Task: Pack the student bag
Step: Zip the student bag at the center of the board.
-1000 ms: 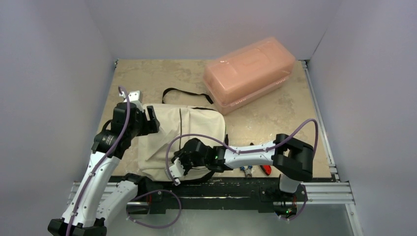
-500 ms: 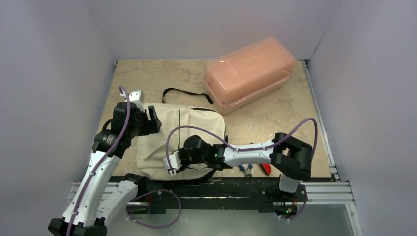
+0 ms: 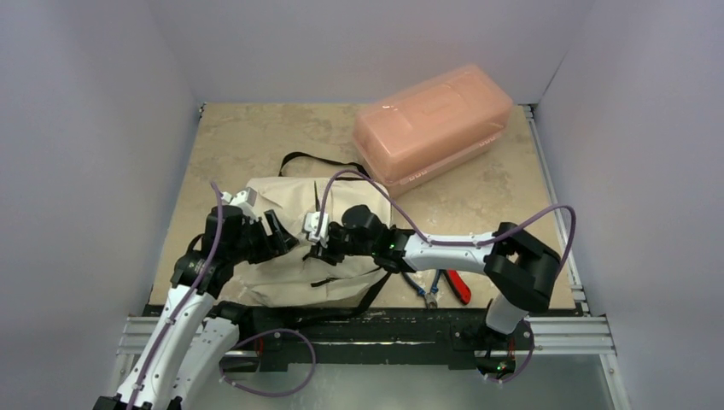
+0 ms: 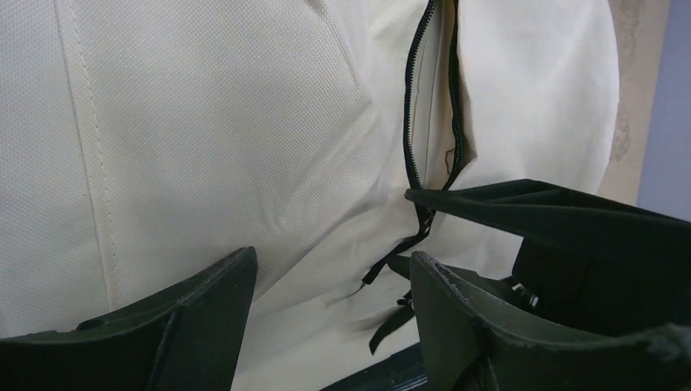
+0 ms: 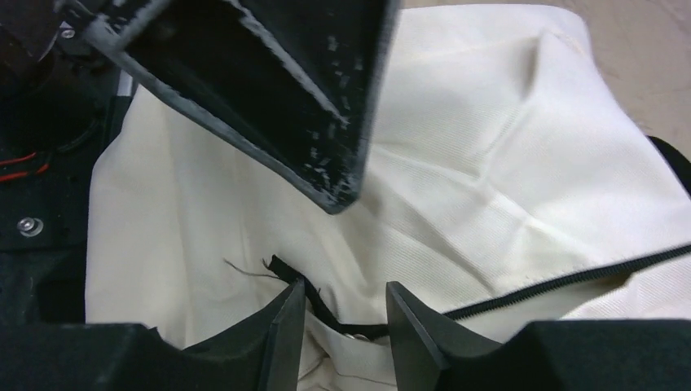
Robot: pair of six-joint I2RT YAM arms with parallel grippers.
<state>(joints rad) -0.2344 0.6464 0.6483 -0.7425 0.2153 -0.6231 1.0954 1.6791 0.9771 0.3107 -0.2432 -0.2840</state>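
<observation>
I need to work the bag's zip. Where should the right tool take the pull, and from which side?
Pinch the thin black pull tab at the zip's end, coming from above. It lies flat and narrow, just between the right tool's open fingers, so they can close across its width.

A robot lab cell: blank walls, aluminium frame, marble-look tabletop.

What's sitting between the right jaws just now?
Right wrist view: a black zip tab of the student bag and its cream fabric lie in the gap of the right gripper, jaws apart.
</observation>
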